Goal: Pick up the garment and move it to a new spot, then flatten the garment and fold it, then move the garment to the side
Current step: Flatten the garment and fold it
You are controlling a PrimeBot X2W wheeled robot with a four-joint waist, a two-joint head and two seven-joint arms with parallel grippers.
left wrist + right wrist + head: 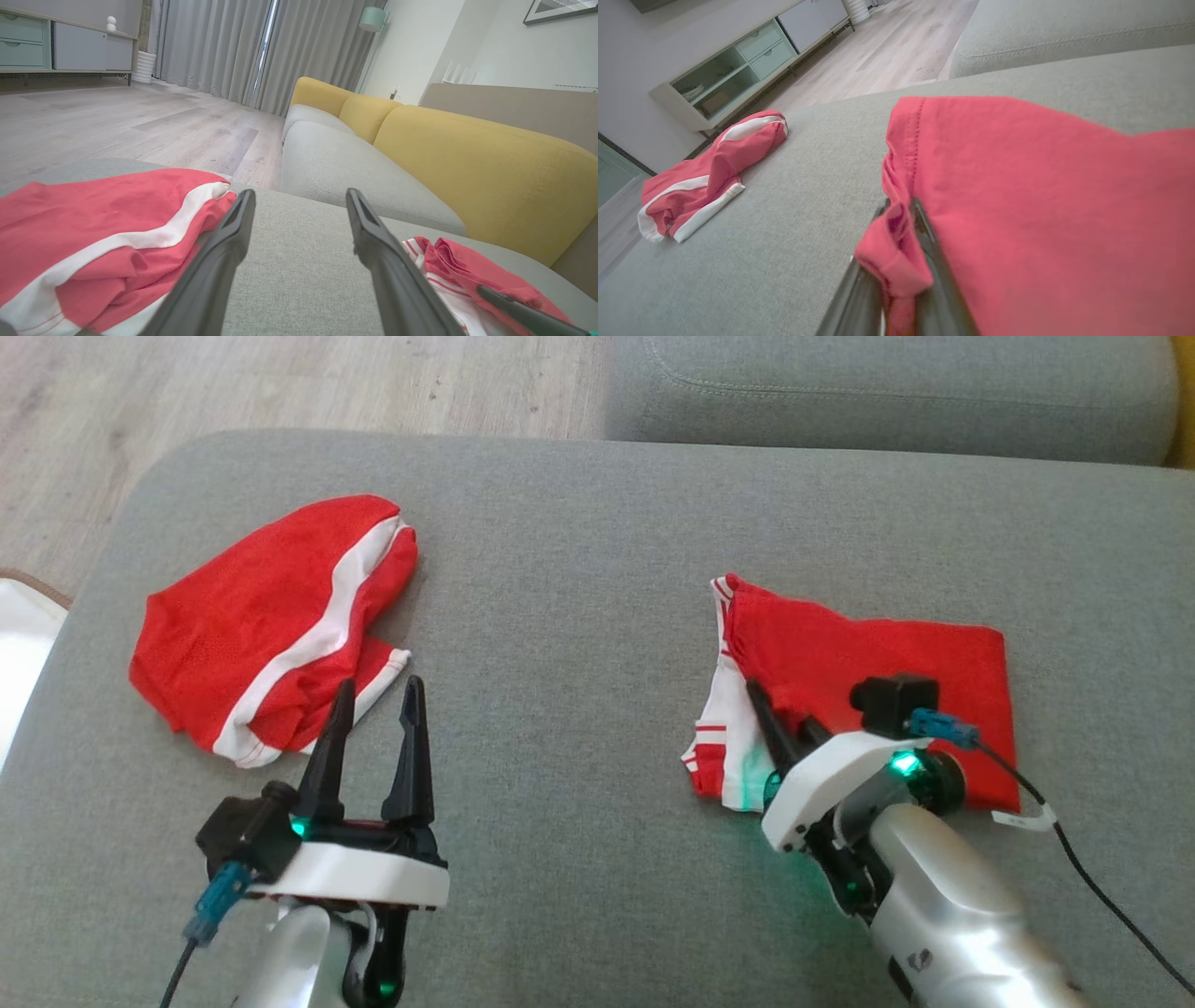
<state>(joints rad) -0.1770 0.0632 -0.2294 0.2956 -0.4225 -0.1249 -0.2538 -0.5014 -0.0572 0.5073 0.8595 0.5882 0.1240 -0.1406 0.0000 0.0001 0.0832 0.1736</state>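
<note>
1. my right gripper (777, 705) is clamped on the left edge of the folded red garment (868, 644), which lies on the right of the grey cushion (579, 616).
2. my left gripper (379, 683) is spread wide and holds nothing. It sits at the edge of the red shorts (252, 616).
3. the left wrist view adds a yellow sofa back (467, 154) and the right wrist view a cabinet (733, 70).

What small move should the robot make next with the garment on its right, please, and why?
Probably open the right jaws to let go: they are shut on a bunched edge of the right garment, which lies roughly folded on the cushion, ready to move aside.
</note>
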